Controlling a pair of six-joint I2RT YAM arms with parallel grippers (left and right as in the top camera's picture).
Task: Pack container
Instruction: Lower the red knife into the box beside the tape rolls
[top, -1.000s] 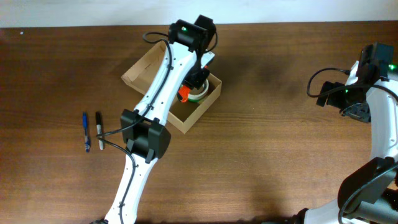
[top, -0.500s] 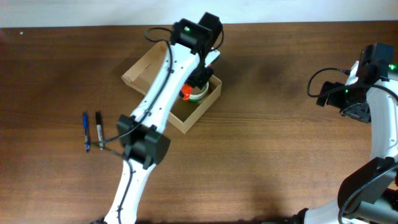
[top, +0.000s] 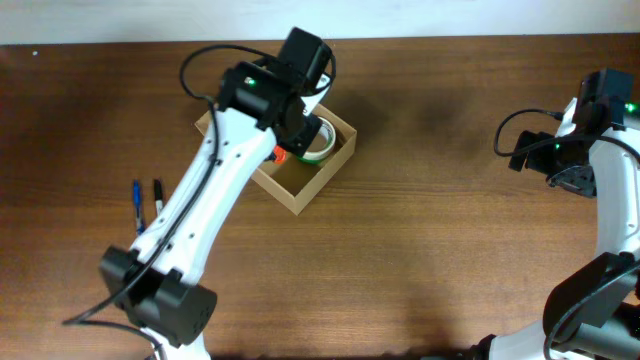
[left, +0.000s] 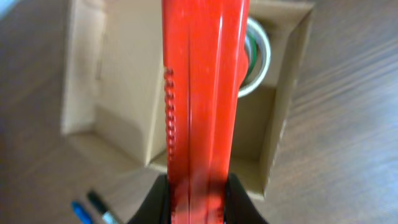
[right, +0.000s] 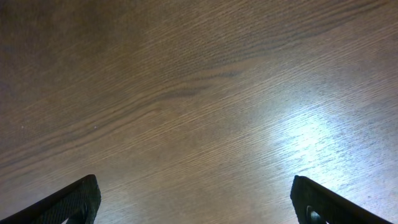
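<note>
The container (top: 322, 180) is an open tan cardboard box at the back middle of the table, with its flap lid (left: 81, 68) folded out. A roll of tape (top: 320, 140) with a green core lies in the box's far corner, and it also shows in the left wrist view (left: 258, 59). My left gripper (left: 198, 186) is shut on a long red tool (left: 202, 93) and holds it above the box (left: 292, 81). A bit of the tool shows from overhead (top: 278, 154). My right gripper (right: 196, 199) is open and empty over bare table at the far right.
A blue pen (top: 137, 200) and a black pen (top: 157, 195) lie side by side left of the box, and they also show in the left wrist view (left: 93, 208). The right arm (top: 585, 140) stands at the right edge.
The left arm has swung to the left and now covers the box's flap. The red tool has shifted a little left over the box. The right arm has not moved.
</note>
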